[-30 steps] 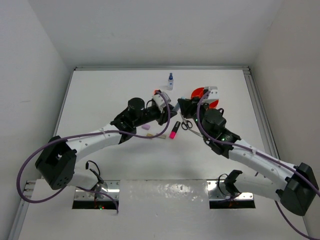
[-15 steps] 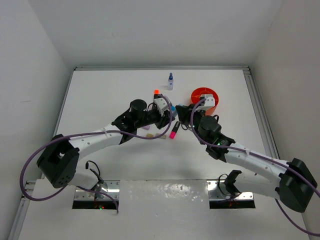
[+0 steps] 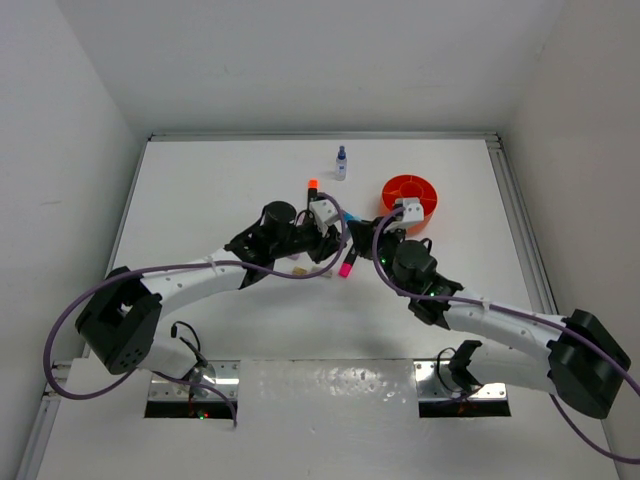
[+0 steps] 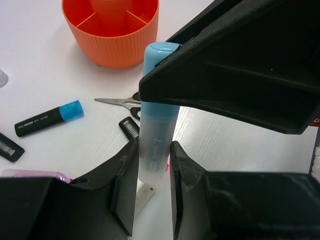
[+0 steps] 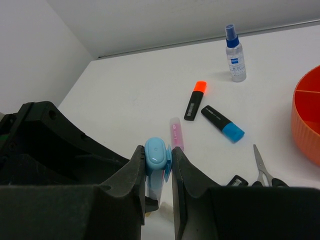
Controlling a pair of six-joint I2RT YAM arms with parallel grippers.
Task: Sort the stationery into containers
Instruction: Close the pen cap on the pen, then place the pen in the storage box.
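My left jaws (image 4: 154, 161) stand narrow, pinching the clear barrel of the light-blue marker (image 4: 156, 120). My right jaws (image 5: 158, 161) pinch its cap end, so both hold the one pen above the desk (image 4: 45, 80). If I tug with one side before the other lets go, I reckon the cap could pull off, or the pen could twist free and drop onto the scissors (image 4: 117, 102) below. The orange tub (image 3: 390, 188) sits at two o'clock from the pen, and the compartments I can see look bare.
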